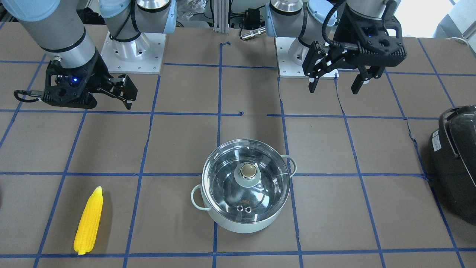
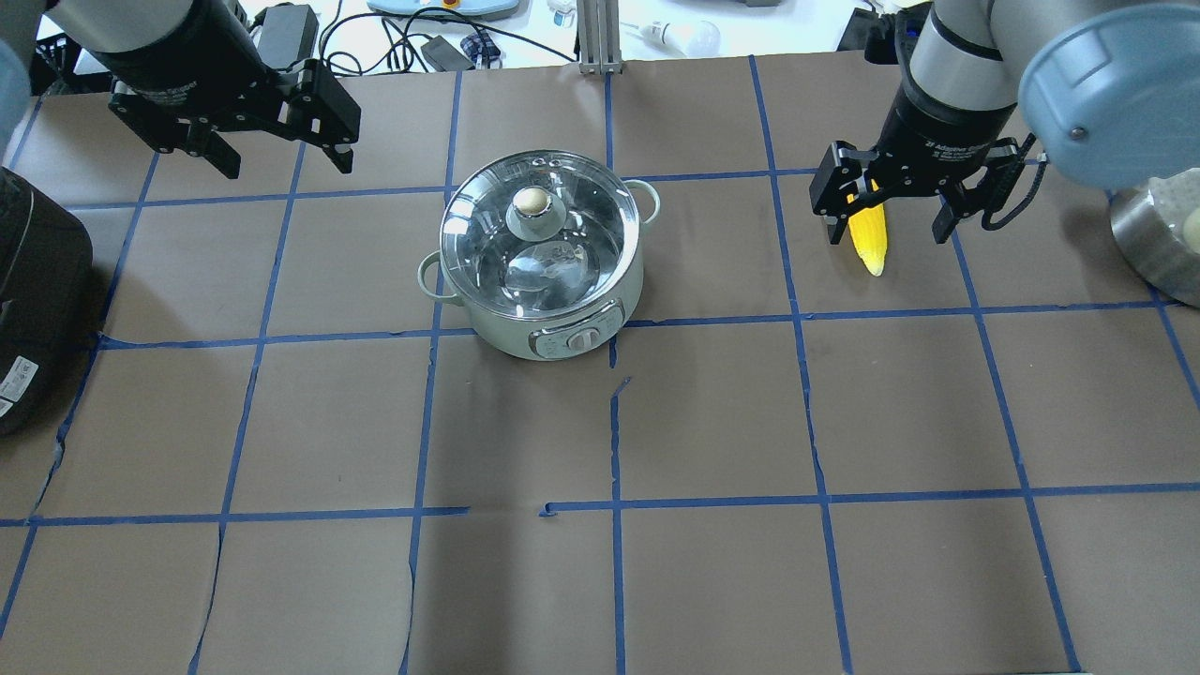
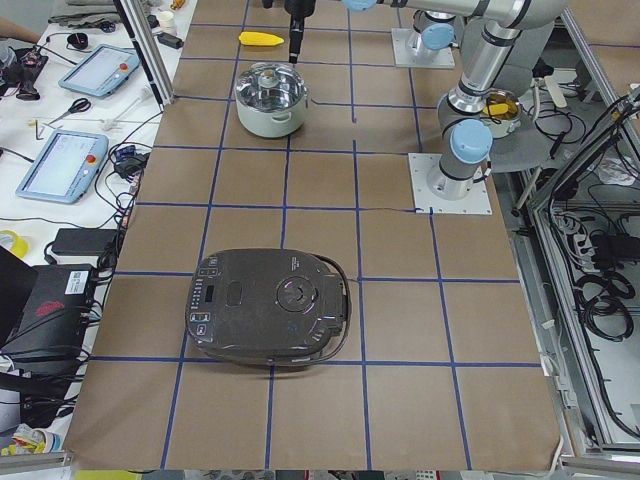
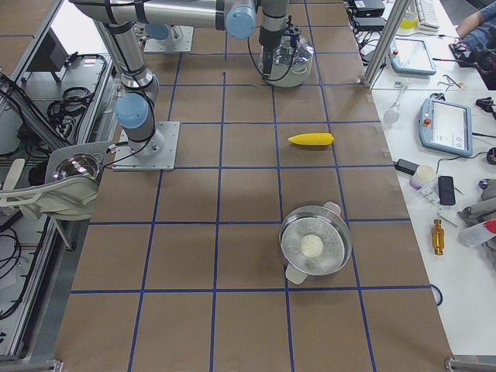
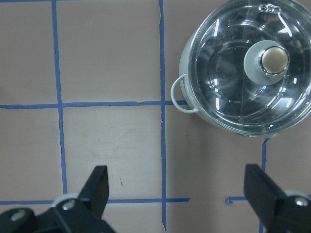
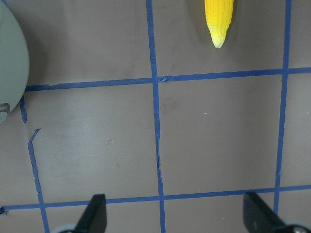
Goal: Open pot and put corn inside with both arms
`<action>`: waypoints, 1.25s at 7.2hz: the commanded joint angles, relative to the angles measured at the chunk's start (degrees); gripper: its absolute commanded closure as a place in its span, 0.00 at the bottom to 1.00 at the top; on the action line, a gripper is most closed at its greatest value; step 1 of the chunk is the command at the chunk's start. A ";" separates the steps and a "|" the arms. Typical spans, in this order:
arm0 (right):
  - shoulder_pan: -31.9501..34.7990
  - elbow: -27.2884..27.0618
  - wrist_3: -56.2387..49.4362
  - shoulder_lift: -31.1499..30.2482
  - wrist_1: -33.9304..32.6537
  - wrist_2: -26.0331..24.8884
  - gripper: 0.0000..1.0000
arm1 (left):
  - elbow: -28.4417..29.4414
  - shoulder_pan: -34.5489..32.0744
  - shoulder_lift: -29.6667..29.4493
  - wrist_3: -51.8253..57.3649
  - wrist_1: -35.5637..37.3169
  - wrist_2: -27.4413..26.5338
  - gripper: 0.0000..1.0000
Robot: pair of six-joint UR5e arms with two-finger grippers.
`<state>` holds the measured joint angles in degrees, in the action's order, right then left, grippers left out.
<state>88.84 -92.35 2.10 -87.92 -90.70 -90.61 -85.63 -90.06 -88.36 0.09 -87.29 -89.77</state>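
The mint-green pot (image 1: 223,220) stands mid-table with its glass lid (image 1: 227,186) and metal knob (image 1: 248,171) on; it also shows in the overhead view (image 2: 525,323). The yellow corn (image 1: 89,221) lies flat on the table toward my right side, partly hidden by my right gripper in the overhead view (image 2: 870,234). My left gripper (image 1: 334,87) is open and empty, high above the table, apart from the pot (image 5: 192,63). My right gripper (image 2: 889,225) is open and empty, hovering high, with the corn tip (image 6: 219,22) ahead of it.
A large black appliance (image 1: 455,160) sits at the table's end on my left. A steel bowl (image 4: 291,236) holding something white sits on my right. Blue tape lines grid the brown table. Side tables with tablets lie beyond the far edge.
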 commanded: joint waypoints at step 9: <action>0.02 0.15 0.10 -0.15 -0.09 0.34 0.00 | -0.85 -0.20 -1.02 -0.26 0.02 0.29 0.00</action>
<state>88.86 -92.26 2.28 -88.16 -90.76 -90.55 -86.63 -90.20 -88.56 -0.17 -87.34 -89.71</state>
